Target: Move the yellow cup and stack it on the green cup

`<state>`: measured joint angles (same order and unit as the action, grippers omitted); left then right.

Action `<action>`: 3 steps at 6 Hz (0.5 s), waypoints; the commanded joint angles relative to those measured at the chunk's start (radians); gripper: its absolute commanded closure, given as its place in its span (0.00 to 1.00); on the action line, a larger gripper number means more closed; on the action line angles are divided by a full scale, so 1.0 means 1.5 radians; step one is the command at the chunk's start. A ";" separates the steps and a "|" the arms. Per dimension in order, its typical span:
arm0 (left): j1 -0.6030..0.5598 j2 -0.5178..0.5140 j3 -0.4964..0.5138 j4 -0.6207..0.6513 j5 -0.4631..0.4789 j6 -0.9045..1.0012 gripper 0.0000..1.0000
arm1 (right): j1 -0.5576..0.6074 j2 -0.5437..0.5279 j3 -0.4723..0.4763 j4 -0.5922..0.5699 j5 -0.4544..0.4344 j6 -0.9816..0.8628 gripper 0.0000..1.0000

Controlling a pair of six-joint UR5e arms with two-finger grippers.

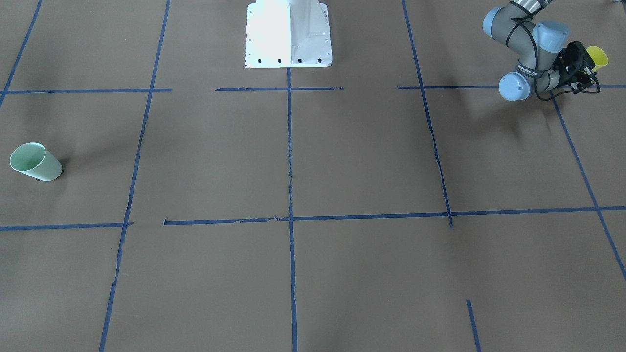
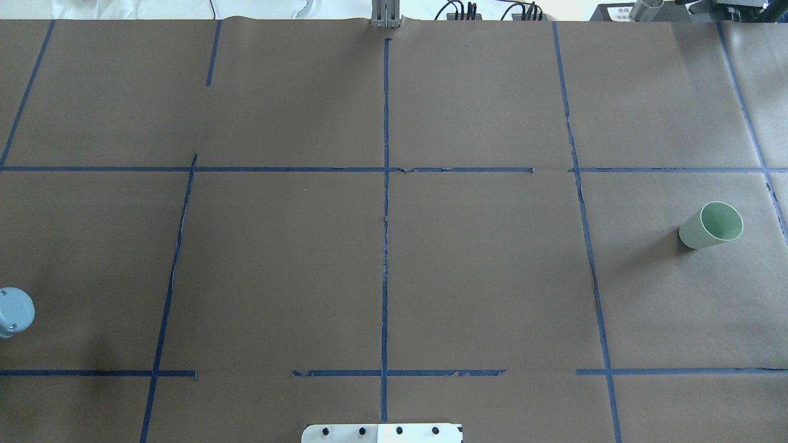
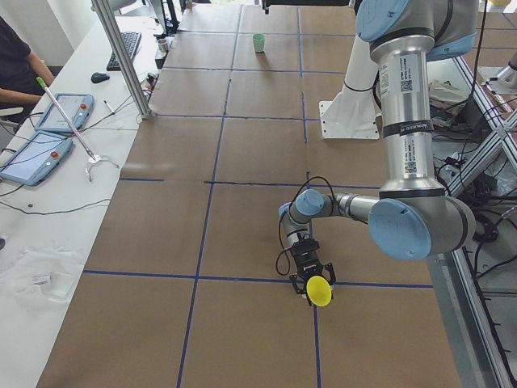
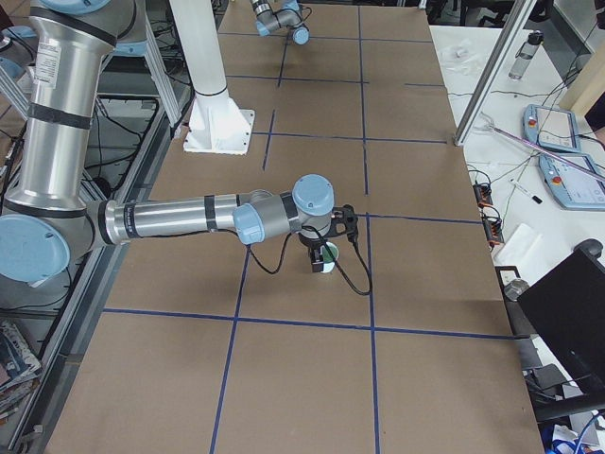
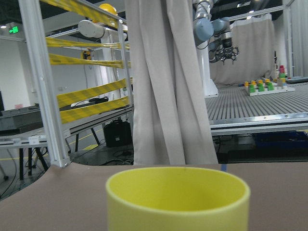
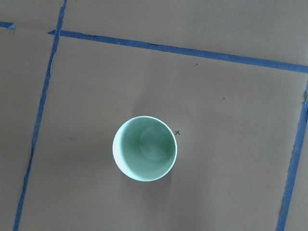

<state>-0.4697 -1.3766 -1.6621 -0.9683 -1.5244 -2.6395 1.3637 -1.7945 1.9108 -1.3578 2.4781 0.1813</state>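
Observation:
The yellow cup [image 1: 597, 57] is held upright at the table's edge on my left side. It also shows in the exterior left view [image 3: 321, 293] and fills the bottom of the left wrist view [image 5: 178, 199]. My left gripper [image 1: 589, 66] lies level at cup height, and its fingers are closed on the cup [image 3: 313, 281]. The green cup [image 1: 35, 162] stands upright far across the table on my right side [image 2: 711, 226]. The right wrist view looks straight down into it [image 6: 145, 155]. My right gripper [image 4: 321, 248] hangs above it; it is open.
The white robot base [image 1: 288, 34] stands at the middle of the table's robot side. Blue tape lines [image 1: 289, 146] divide the brown table. An operators' bench with tablets [image 3: 48, 129] and a metal post [image 3: 121, 56] runs along the far side.

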 commanded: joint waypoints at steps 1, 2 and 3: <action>-0.009 -0.007 -0.004 -0.002 0.158 0.013 0.94 | -0.001 0.001 0.015 0.000 0.001 -0.003 0.00; -0.020 -0.042 -0.004 -0.005 0.227 0.019 0.95 | -0.015 0.007 0.013 0.000 -0.001 0.000 0.00; -0.063 -0.097 -0.003 -0.037 0.337 0.069 0.95 | -0.020 0.018 0.010 -0.001 -0.003 0.002 0.00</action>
<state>-0.5160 -1.4539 -1.6666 -0.9900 -1.1635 -2.5895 1.3433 -1.7810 1.9279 -1.3580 2.4760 0.1810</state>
